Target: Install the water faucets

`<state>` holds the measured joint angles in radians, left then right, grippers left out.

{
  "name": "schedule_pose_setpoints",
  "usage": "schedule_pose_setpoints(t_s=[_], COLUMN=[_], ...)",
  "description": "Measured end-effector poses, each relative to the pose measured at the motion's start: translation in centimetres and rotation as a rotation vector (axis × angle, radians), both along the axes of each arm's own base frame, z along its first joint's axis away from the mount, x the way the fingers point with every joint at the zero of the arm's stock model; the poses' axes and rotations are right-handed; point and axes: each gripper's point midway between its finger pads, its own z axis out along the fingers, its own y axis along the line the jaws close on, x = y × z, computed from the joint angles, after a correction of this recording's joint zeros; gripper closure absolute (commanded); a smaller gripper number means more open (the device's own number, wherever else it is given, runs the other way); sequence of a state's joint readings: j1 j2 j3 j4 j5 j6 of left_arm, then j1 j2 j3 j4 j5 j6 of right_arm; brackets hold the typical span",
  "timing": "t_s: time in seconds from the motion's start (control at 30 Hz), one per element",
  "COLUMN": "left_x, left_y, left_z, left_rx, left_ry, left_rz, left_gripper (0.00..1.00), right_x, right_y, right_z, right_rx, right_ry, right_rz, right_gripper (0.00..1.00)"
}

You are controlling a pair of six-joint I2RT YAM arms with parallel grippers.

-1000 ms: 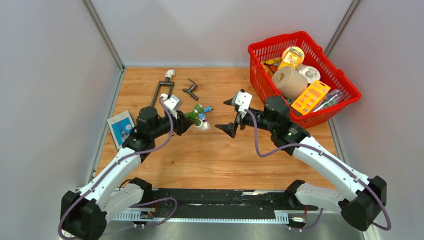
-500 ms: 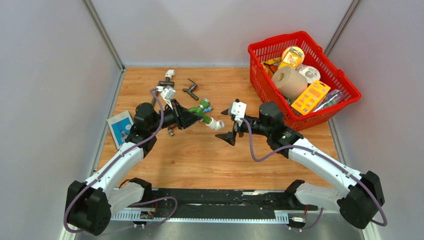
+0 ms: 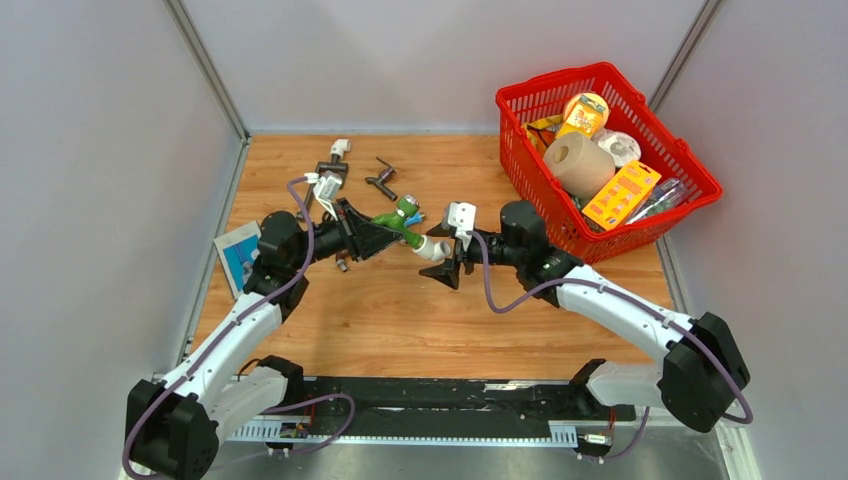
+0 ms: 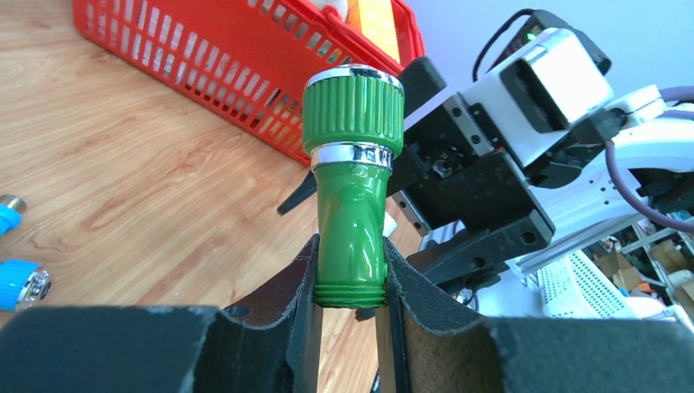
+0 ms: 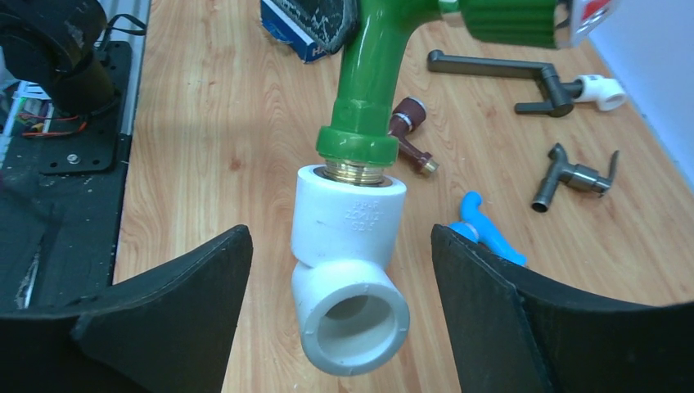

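Here, from the top view, the left end effector (image 3: 383, 232) holds the green tap (image 3: 401, 217) over the middle of the wooden bench (image 3: 400, 320). A white pipe elbow (image 3: 433, 247) sits on the end of the tap. The right end effector (image 3: 446, 256) is spread wide, with one finger on each side of the elbow. A dark grey tap (image 3: 381, 180) lies near the back of the bench. A red basket (image 3: 600, 70) full of things stands at the back right.

In the left wrist view, the two fingers are squeezed tight on the body of the green tap (image 4: 352, 188). The tap is shiny green, with a ridged round cap and two silver rings. A blue tap (image 4: 16, 282) shows at the left edge.

In the right wrist view, the tap's brass thread sits in the top of the white pipe elbow (image 5: 348, 246), held up off the bench. The black fingers stand well apart beside it, not touching. A brown tap (image 5: 409, 135) lies on the wood behind.
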<state>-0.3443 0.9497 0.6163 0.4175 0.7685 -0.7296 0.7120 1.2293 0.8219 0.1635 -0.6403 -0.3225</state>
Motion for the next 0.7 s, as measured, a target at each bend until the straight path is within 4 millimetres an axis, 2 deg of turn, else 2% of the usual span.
schedule_pose_setpoints(t_s=[0.1, 0.23, 0.4, 0.47, 0.53, 0.57, 0.63, 0.7], left_x=[-0.2, -0.5, -1.0, -1.0, -1.1, -1.2, -1.2, -1.2], left_y=[0.0, -0.1, -0.2, -0.1, -0.1, -0.1, 0.0, 0.0], left_z=[0.3, 0.6, 0.9, 0.9, 1.0, 0.9, 0.8, 1.0], left_rx=[-0.008, -0.012, -0.013, -0.012, -0.01, -0.007, 0.005, 0.031], left_ry=[-0.008, -0.021, -0.042, -0.049, -0.053, -0.056, -0.062, -0.077], left_rz=[-0.009, -0.021, -0.048, -0.049, -0.053, -0.055, -0.054, -0.056], left_gripper=[1.0, 1.0, 1.0, 1.0, 0.86, 0.69, 0.48, 0.34], right_x=[-0.2, -0.7, -0.8, -0.8, -0.8, -0.9, -0.9, -1.0], right_y=[0.4, 1.0, 1.5, 1.6, 1.7, 1.7, 1.6, 1.6], right_z=[-0.5, 0.0, 0.6, 0.8, 0.8, 0.8, 0.8, 0.8], right_rx=[-0.001, 0.024, 0.048, 0.055, 0.057, 0.057, 0.055, 0.054], right_ry=[0.029, 0.05, 0.077, 0.093, 0.095, 0.097, 0.1, 0.1], right_rz=[0.027, 0.066, 0.086, 0.091, 0.093, 0.094, 0.095, 0.095], right_gripper=[0.25, 0.41, 1.0, 1.0, 1.0, 1.0, 1.0, 1.0])
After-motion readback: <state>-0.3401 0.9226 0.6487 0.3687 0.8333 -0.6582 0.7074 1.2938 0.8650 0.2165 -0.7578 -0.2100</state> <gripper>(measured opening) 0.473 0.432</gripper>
